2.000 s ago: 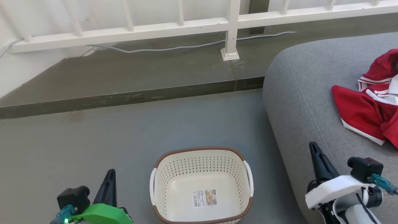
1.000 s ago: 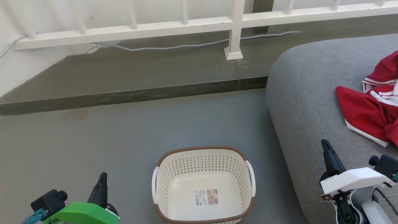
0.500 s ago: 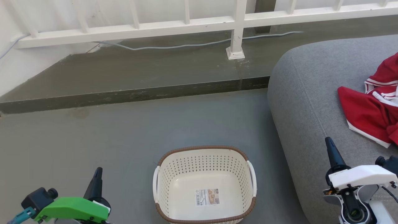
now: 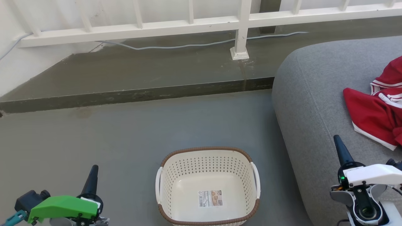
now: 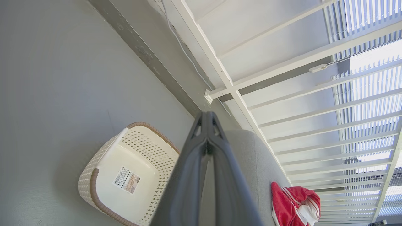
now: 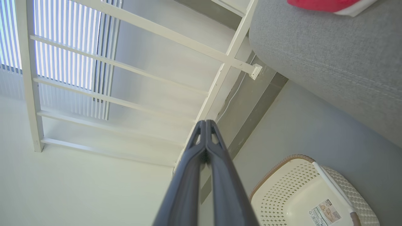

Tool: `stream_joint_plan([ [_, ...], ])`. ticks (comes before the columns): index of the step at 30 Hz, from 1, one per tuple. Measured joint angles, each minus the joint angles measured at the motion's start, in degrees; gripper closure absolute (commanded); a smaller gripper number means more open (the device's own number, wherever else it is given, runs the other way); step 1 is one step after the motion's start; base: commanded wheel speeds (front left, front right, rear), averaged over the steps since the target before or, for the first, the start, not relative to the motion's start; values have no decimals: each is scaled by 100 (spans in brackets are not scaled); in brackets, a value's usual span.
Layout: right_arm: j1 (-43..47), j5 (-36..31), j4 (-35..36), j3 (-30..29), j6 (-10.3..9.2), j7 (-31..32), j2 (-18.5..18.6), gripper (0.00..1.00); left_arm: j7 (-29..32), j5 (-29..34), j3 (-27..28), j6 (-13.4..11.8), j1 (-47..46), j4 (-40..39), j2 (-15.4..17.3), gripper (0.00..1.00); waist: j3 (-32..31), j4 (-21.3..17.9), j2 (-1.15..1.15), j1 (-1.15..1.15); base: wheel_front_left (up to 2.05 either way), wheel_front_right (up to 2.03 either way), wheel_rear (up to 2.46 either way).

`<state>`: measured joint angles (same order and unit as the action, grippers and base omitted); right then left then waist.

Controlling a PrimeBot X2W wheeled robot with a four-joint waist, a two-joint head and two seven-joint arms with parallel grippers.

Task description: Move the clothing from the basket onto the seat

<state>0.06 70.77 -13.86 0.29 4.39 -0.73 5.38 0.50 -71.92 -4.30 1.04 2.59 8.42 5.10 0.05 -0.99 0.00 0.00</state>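
The clothing [image 4: 372, 117], bright red fabric with white striped trim, lies bunched on the seat [image 4: 314, 100] towards the right edge of the head view, its white-edged hem spread flat on the grey cushion. It is well apart from the basket [image 4: 205, 148] and touches neither gripper.

The basket stands upright on the grey floor [image 4: 125, 135], beside the seat's left side. Its inside shows a bare cream bottom bearing a label sticker [image 4: 210, 198], ringed by perforated walls, a brown woven-look rim and a white handle on each side.

The left gripper [image 4: 94, 170] sits at the lower left of the head view, over the floor to the basket's left, its green housing below it. In the left wrist view its two dark fingers press together at the tips, pinched closed with nothing between them. The right gripper [image 4: 338, 142] points up from its white housing at the lower right, over the seat's left edge, near the clothing but clear of it. The right wrist view shows those fingers likewise pressed tip to tip, holding nothing.

Beyond the floor a darker raised step [image 4: 141, 72] runs across, carrying a white railing [image 4: 157, 28] with a pale cable [image 4: 176, 47] along its foot.
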Motion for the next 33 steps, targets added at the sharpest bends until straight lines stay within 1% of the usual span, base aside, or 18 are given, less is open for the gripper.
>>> stream_joint_plan([
  [6, -104, 480, -43, -141, 45, 138, -34, 100, 51, -561, 73, 122, -43, 101, 0, 100, 3, 22, 0, 0, 0, 0, 0],
  [11, -119, 834, -80, -230, 67, 234, -84, 100, 67, -933, 146, 205, -161, 205, -1, 100, 6, 38, 0, 0, 0, 0, 0],
  [13, -134, 999, -99, -274, 112, 261, -105, 100, 104, -1048, 192, 249, -191, 230, -1, 100, 7, 44, 0, 0, 0, 0, 0],
  [18, -220, 1351, -126, -375, 126, 339, -137, 100, 123, -1411, 247, 305, -260, 321, -2, 100, 9, 59, 0, 0, 0, 0, 0],
  [25, -243, 1831, -166, -525, 212, 453, -174, 100, 179, -1954, 344, 423, -338, 436, -3, 100, 12, 81, 0, 0, 0, 0, 0],
  [31, -330, 2179, -186, -605, 219, 542, -188, 100, 199, -2321, 420, 501, -437, 528, -5, 100, 15, 96, 0, 0, 0, 0, 0],
  [33, -330, 2207, -192, -622, 234, 542, -189, 100, 199, -2354, 423, 502, -443, 554, -5, 100, 15, 96, 0, 0, 0, 0, 0],
])
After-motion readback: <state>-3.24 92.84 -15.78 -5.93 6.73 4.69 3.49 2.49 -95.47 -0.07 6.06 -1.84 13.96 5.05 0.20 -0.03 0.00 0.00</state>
